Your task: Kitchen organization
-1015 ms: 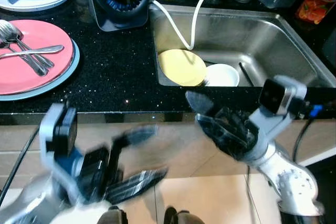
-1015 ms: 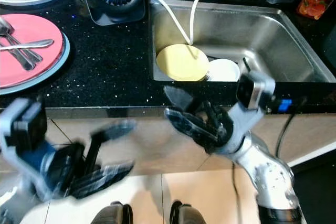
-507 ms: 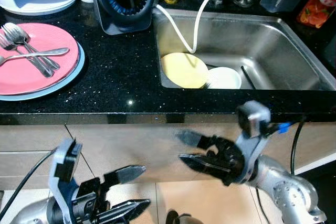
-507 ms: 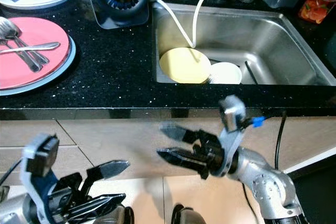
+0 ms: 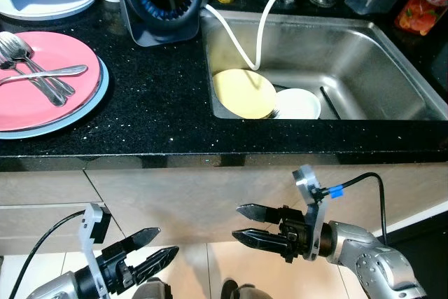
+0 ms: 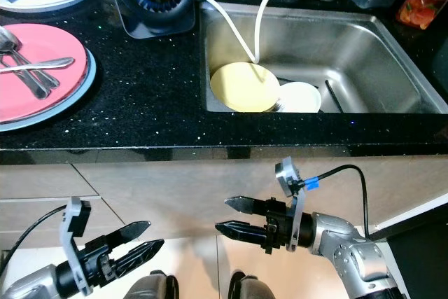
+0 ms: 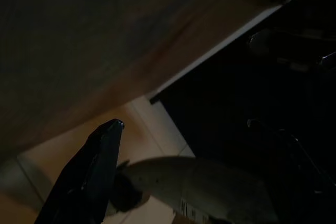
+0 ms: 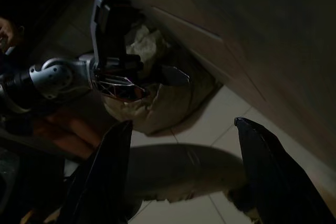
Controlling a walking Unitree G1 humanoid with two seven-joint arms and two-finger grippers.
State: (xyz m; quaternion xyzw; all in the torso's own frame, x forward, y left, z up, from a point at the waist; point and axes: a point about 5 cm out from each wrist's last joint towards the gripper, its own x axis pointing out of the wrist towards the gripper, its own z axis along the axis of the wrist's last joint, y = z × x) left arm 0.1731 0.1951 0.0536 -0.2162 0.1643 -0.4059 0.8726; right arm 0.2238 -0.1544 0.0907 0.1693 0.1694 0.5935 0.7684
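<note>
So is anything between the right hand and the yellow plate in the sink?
Yes: the right hand hangs below the black counter's front edge, in front of the cabinets, so that edge and the sink's near wall shield the yellow plate.

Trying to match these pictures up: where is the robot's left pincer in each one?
Left eye: left pincer at bottom left.
Right eye: bottom left.
Left wrist: its dark finger close up.
Right wrist: farther off, on its silver arm.
Shared landmark: wooden cabinet front.

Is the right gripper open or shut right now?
Open: the right gripper shows a wide gap between its two black fingers, with nothing held.
</note>
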